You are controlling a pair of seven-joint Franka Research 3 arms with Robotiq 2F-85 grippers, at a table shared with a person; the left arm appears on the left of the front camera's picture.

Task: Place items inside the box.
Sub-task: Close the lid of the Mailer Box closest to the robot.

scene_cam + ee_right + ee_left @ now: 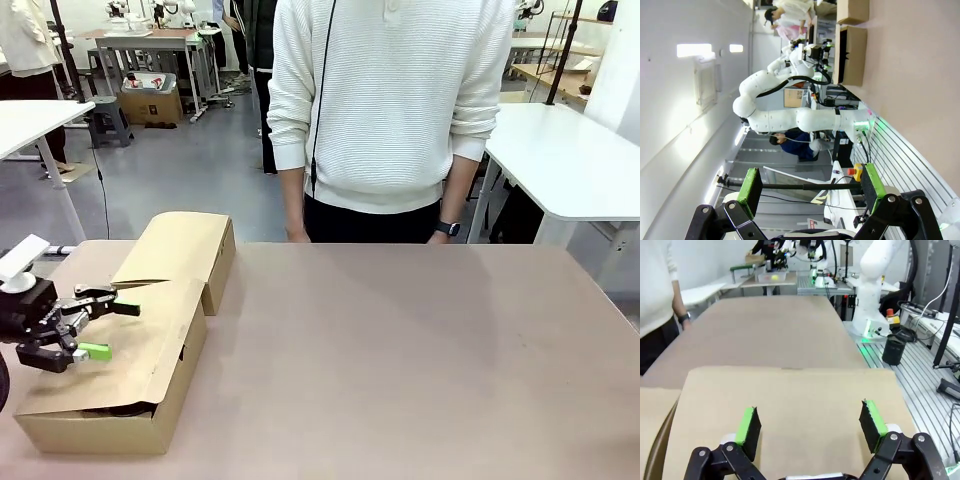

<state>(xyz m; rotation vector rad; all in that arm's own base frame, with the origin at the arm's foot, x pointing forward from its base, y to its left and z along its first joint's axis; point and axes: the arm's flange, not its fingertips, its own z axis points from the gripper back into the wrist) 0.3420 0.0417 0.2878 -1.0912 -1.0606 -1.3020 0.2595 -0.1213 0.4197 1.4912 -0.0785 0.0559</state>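
Lying at the bench's near left corner, the larger cardboard box (110,400) is sitting with its flip lid (120,345) lowered but not tucked, the front edge riding a little above the wall so that a dark gap is showing beneath it. Whatever is inside is hidden from where I am standing; none of the loose items is lying out on the bench (400,360). Judging by that, the filling looks finished and the closing is what is in hand. Hovering just over the lid, the left gripper (102,330) is pointing across it with its green-padded fingers (751,426) spread wide and holding nothing; from its own wrist camera the lid is stretching flat below the pads, which suggests it is placed to press the lid down rather than to pick anything up. Just behind the box, touching or nearly so, the smaller box (185,250) is sitting closed near the left edge. At the far edge the person is standing with both hands hanging down. The right gripper (810,187), well away from the bench, is showing its fingers wide apart and empty.
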